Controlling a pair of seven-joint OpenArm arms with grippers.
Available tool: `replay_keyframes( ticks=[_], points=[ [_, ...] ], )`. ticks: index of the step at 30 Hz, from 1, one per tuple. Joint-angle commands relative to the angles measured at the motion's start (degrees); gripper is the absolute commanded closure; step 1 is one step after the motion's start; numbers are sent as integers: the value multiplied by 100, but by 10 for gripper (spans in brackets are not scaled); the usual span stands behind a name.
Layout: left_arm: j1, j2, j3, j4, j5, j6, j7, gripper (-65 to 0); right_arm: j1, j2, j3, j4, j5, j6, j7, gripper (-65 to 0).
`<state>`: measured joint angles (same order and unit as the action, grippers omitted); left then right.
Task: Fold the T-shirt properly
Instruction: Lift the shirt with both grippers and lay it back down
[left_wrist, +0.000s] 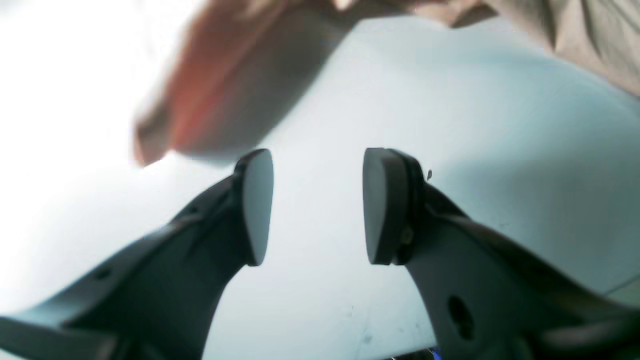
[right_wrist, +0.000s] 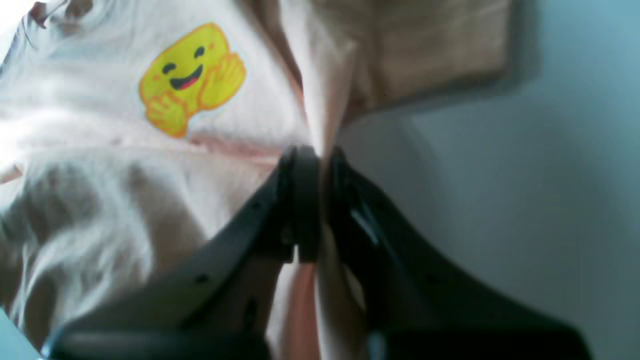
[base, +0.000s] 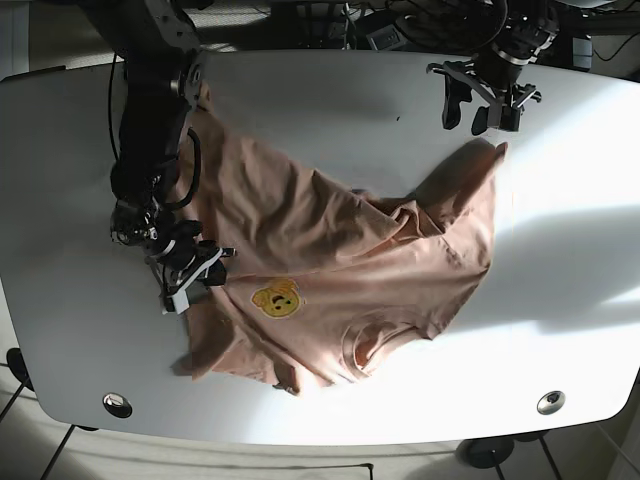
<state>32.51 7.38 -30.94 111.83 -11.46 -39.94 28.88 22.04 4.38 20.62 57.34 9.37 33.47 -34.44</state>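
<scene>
A peach T-shirt (base: 330, 250) with a yellow smiling-face print (base: 275, 298) lies crumpled and partly spread on the white table (base: 330, 90). My right gripper (base: 196, 268) is at the shirt's left edge, shut on a pinch of its fabric; the right wrist view shows the cloth (right_wrist: 320, 115) squeezed between the fingers (right_wrist: 300, 200), with the print (right_wrist: 192, 77) beside them. My left gripper (base: 482, 100) is open and empty above the table, just beyond the shirt's far right corner; the left wrist view shows its pads (left_wrist: 257, 205) apart with shirt fabric (left_wrist: 235, 85) ahead.
Cables and equipment (base: 400, 25) lie along the far table edge. Two round metal grommets sit near the front corners, one at the left (base: 116, 404) and one at the right (base: 550, 402). Bright sunlight falls across the right part of the table.
</scene>
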Motion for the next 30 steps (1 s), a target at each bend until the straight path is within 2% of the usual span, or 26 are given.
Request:
replay_keyframes(
  ticks=[1, 4, 7, 9, 11, 13, 16, 17, 22, 26, 30],
  points=[
    [15, 5, 74, 92, -80, -6, -141, -260, -257, 32, 219, 811, 132, 103, -104, -19],
    [15, -21, 558, 92, -80, -6, -141, -260, -1110, 15, 404, 2288, 140, 130, -614, -19],
    [15, -21, 909, 92, -80, -6, -141, -260, -2130, 6, 289, 3853, 677, 130, -860, -21],
    [6, -30, 1085, 92, -80, -6, -141, -260, -2648, 32, -291, 4749, 1143, 68, -1097, -21],
    [-3, -30, 1103, 92, -80, -6, -141, -260, -2701, 6, -739, 5119, 1160, 68, -1185, -21],
    [-108, -30, 1094, 83, -71, -6, -141, -260, -2613, -3, -1223, 5233, 1160, -2, -1159, -21],
    [-337, -30, 1085, -163, -62, -6, -150, -260, -2191, -3, -1627, 5198, 1160, -512, -1167, -21],
    [-548, -30, 1094, -339, 113, -6, -150, -260, -2033, -3, -1706, 5154, 1160, -644, -1167, -21],
    [-1322, -30, 1709, -1218, 1124, -6, -176, -261, -1593, 50, -1671, 4767, 1178, -679, -1159, -21],
    [-1831, -30, 2272, -1737, 1626, -6, -176, -261, -1409, 50, -1671, 4776, 1160, -679, -1185, -21],
    [-2104, -197, 3318, -1895, 1740, 913, -185, -265, -1382, 164, -1662, 4793, 1213, -688, -1185, -21]
  ],
)
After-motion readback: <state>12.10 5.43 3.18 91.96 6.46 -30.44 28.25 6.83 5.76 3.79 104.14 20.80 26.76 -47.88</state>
